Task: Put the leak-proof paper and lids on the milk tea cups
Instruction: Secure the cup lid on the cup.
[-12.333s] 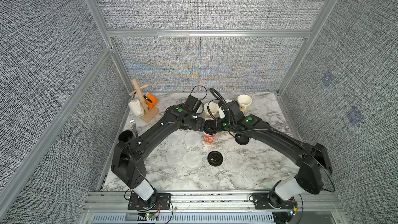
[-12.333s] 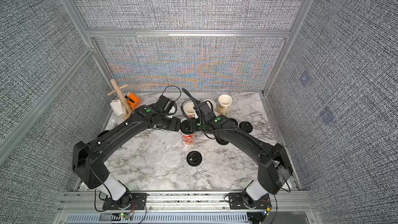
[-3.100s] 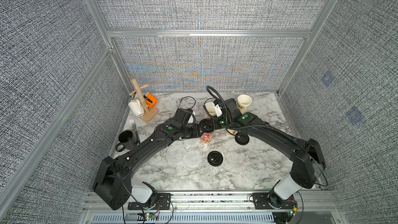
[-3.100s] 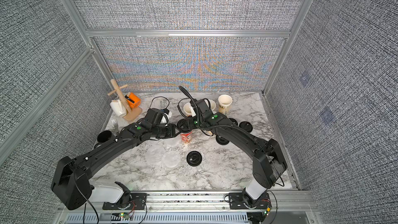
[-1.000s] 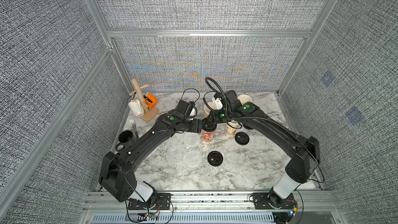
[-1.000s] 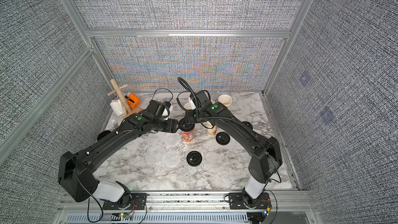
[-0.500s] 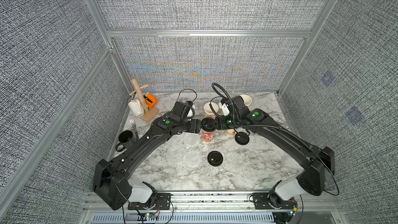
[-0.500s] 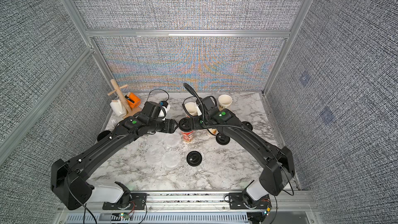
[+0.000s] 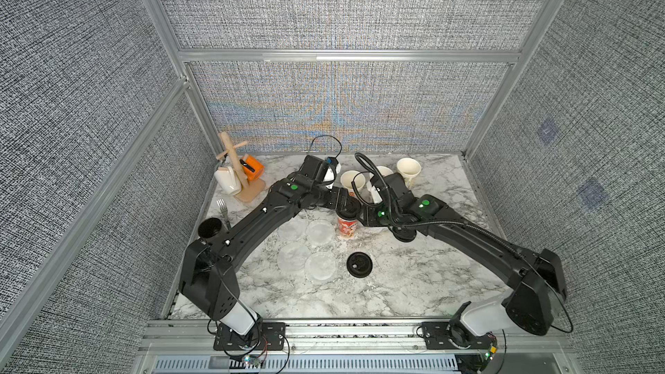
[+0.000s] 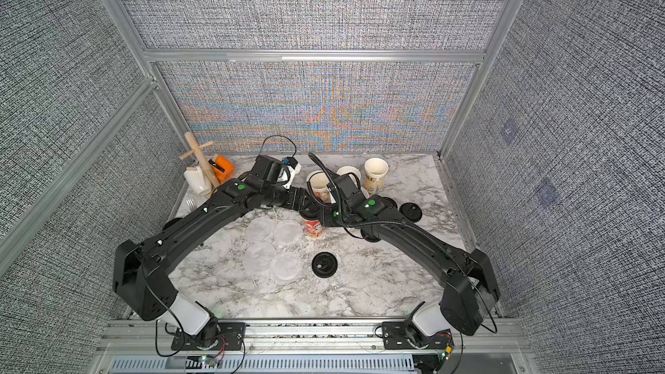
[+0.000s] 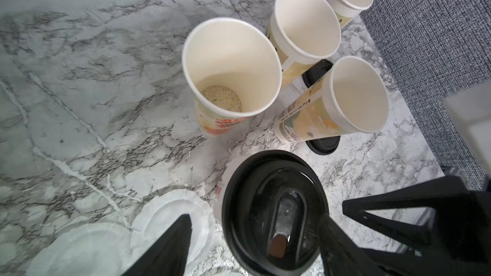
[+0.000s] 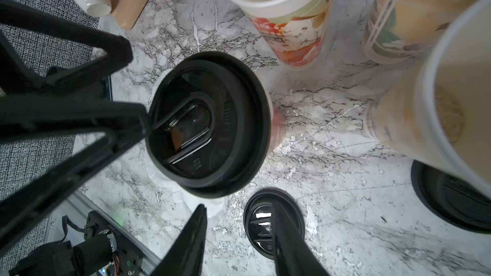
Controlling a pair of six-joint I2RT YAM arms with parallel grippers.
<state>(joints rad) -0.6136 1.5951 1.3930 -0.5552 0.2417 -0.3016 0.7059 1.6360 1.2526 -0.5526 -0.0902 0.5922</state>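
A red-orange milk tea cup [image 9: 347, 227] stands mid-table with a black lid [image 11: 273, 208] on it. My left gripper [image 11: 254, 217] is open and straddles the lid; one finger [image 12: 79, 123] touches its edge, the other stands apart. My right gripper [image 12: 238, 205] is open beside the cup, with nothing between its fingers. Several leak-proof paper discs [image 9: 319, 232] [image 10: 286, 266] lie flat just left of the cup. Several open milk tea cups [image 11: 231, 67] [image 10: 376, 172] stand behind it.
Loose black lids lie on the marble [image 9: 359, 264] [image 10: 411, 210] [image 12: 273, 221]. A wooden mug tree [image 9: 239, 178] with a white and an orange mug stands back left. A black mug [image 9: 209, 227] and a fork [image 9: 223, 208] sit by the left wall.
The right arm has hardly moved and its jaws have widened a little. The left gripper stays astride the lidded cup.
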